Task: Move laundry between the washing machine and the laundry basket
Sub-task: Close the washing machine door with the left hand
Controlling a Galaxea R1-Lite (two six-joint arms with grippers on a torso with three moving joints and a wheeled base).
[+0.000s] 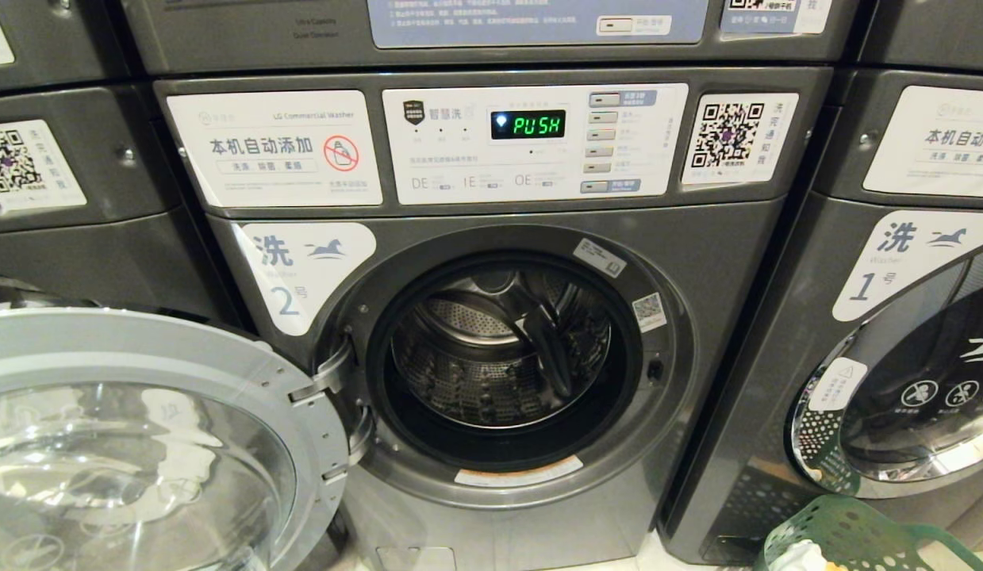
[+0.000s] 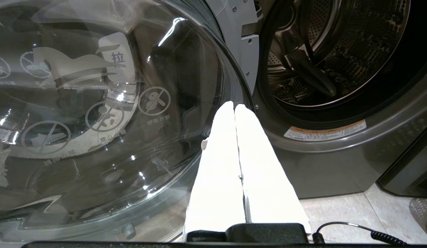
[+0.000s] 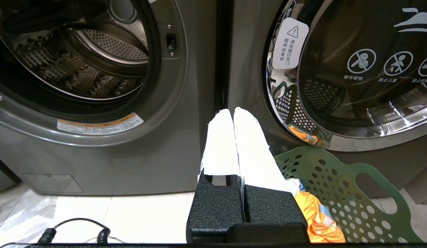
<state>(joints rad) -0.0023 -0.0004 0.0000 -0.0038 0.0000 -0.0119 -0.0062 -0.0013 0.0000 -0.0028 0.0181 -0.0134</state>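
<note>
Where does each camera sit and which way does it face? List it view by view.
Head view: high, looking down at the open washing machine; no arm shows.
Left wrist view: behind the shut left gripper, facing the open glass door and drum.
Right wrist view: behind the shut right gripper, facing the gap between two washers, above the green laundry basket.
All three share the drum.

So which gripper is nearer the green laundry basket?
Right. The right gripper hangs directly beside the green laundry basket, fingers shut. The left gripper sits over by the open washer door, with only a sliver of the basket in its view.
</note>
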